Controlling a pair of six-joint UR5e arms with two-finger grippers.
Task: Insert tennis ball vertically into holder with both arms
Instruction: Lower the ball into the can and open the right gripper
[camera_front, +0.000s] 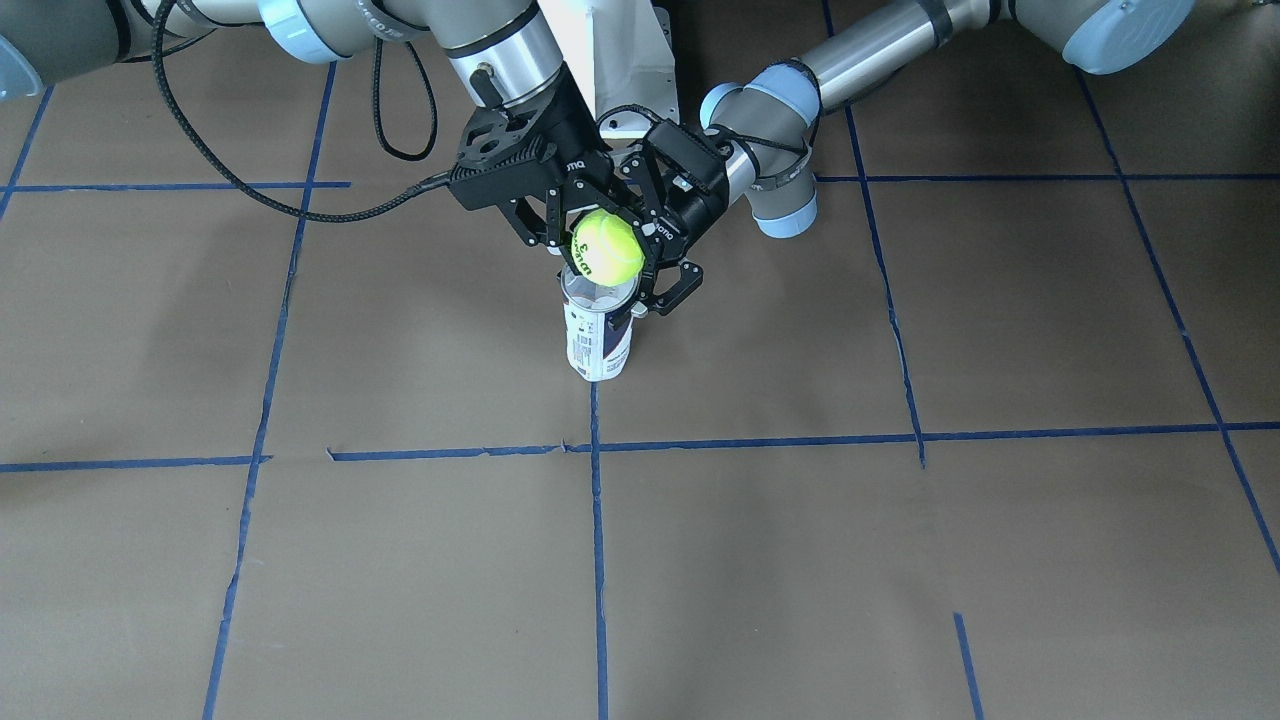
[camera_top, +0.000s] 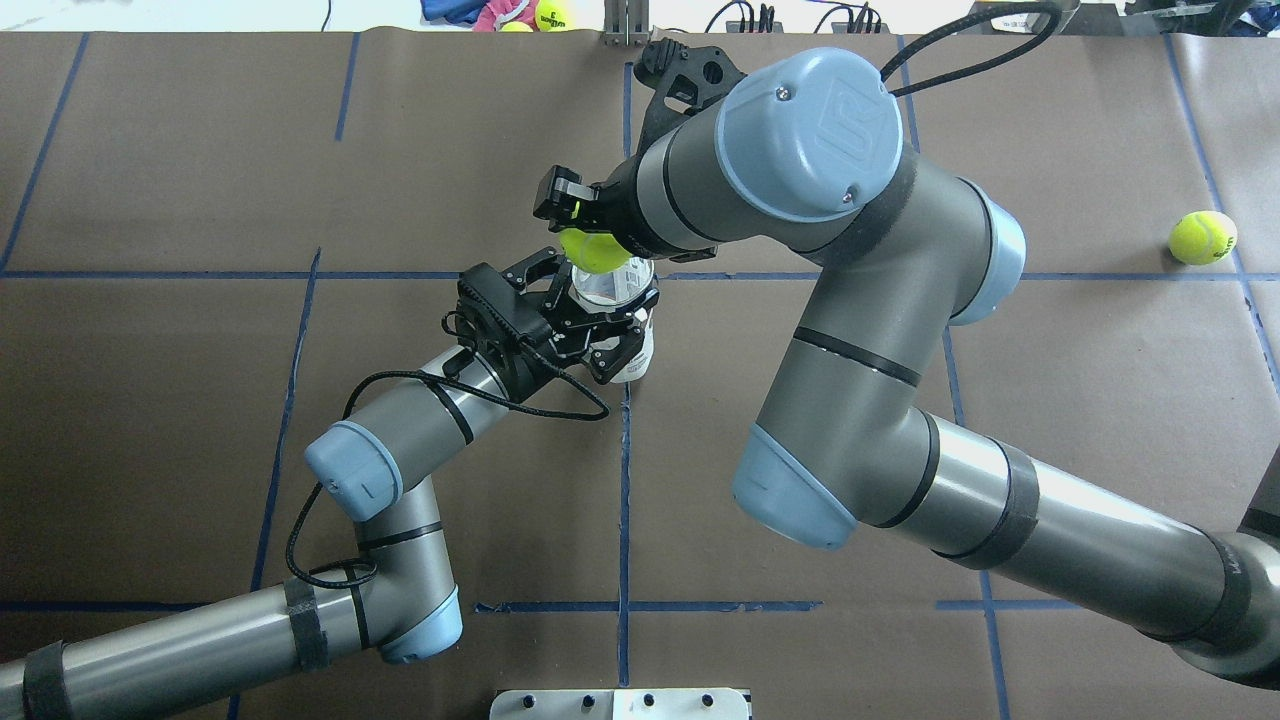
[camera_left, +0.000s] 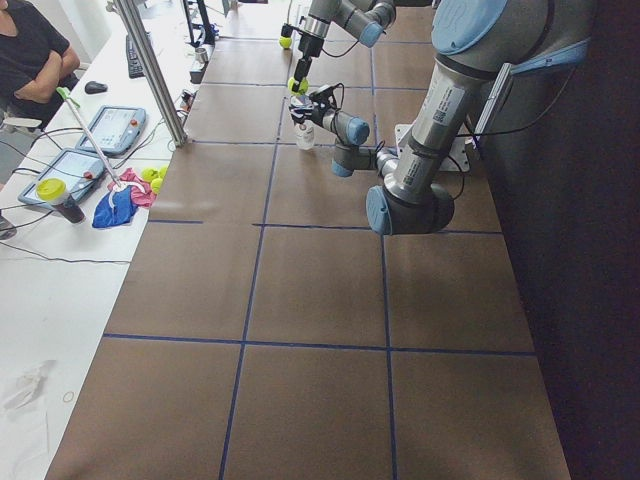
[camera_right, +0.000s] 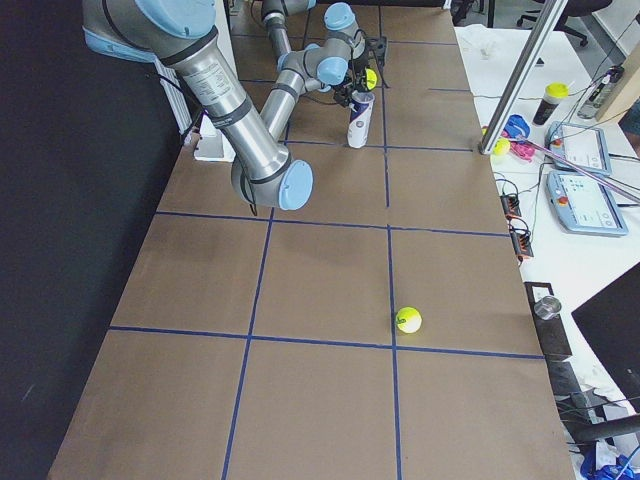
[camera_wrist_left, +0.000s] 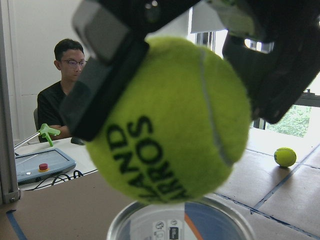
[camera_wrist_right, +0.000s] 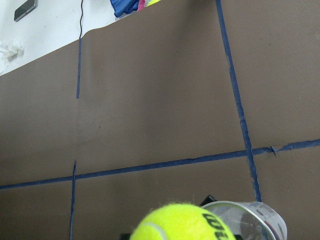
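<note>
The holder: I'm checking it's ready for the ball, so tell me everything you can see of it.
The holder is a clear plastic can with a white and navy label and a metal rim. It stands upright on the brown table, mouth open, its upper part looking empty. The left gripper clasps it near the top from the side. The tennis ball, held in the right gripper, hangs just over the mouth, not yet inside.

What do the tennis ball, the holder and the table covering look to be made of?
Tennis ball: matte yellow-green felt, judging by its fuzzy nap. Holder: clear glossy plastic, see-through near the top, with a printed label; the rim looks metallic. Table covering: probably brown paper, matte and slightly creased.
</note>
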